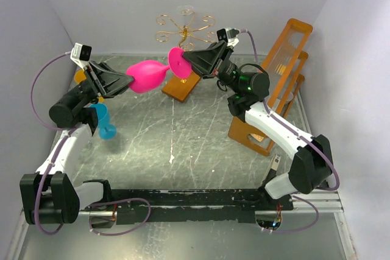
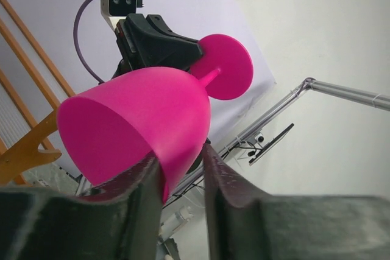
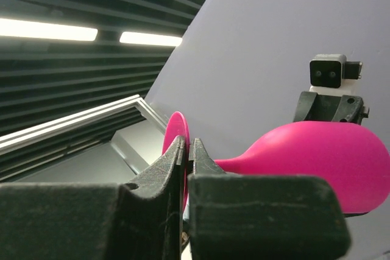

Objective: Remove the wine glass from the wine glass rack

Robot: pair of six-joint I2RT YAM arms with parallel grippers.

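Observation:
The pink wine glass (image 1: pixel 146 74) hangs level in the air between my two grippers, in front of the wine glass rack (image 1: pixel 183 28), a gold wire stand on an orange base (image 1: pixel 181 88). The glass is clear of the rack. My right gripper (image 1: pixel 186 60) is shut on the glass's round foot (image 3: pixel 175 135), pinching it edge-on (image 3: pixel 187 147). My left gripper (image 1: pixel 129 81) straddles the rim wall of the bowl (image 2: pixel 140 120), one finger at the opening and one outside (image 2: pixel 183 162), still closing on it.
A blue glass (image 1: pixel 105 120) stands on the table under the left arm. A small orange object (image 1: pixel 79 76) sits behind the left wrist. A big orange frame with clear panels (image 1: pixel 286 71) stands at the right, close to the right arm.

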